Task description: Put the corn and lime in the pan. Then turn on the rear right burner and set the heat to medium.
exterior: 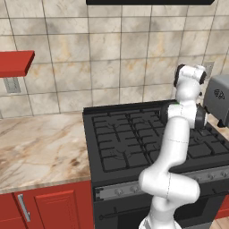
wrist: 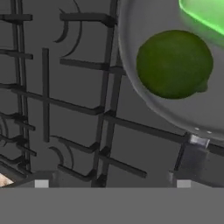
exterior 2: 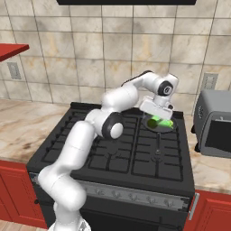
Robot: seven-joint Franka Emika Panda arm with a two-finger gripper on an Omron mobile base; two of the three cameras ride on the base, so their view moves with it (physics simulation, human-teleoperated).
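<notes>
Dark grey and shallow, the pan [wrist: 131,83] sits on the stove [exterior 2: 113,153], on the rear right burner [exterior 2: 155,135], and I will place everything in that pan. Inside it lies the lime [wrist: 174,64], a dark green ball resting on the pan floor close to the rim. Just beyond the lime, also inside the pan, is the corn [wrist: 205,15], bright light green and long; my hand view cuts off most of it, so I see one edge. From the right base view the corn [exterior 2: 161,122] shows as a light-green patch in the pan [exterior 2: 150,125], partly covered by my wrist.

My end effector [wrist: 112,183] hangs above the stove grate just outside the pan's rim, on the side toward the stove's middle. Its two fingertips [wrist: 41,183] stand wide apart at the bottom of the hand view, released, with nothing between them but black grate bars. In the right base view my end effector [exterior 2: 156,109] is beside the pan.

Beside the pan, off the stove's right edge, a grey toaster oven [exterior 2: 215,124] stands on the marble bench [exterior 2: 212,169]. Along the stove's front, well in front of the pan, runs a row of knobs [exterior 2: 135,197].
</notes>
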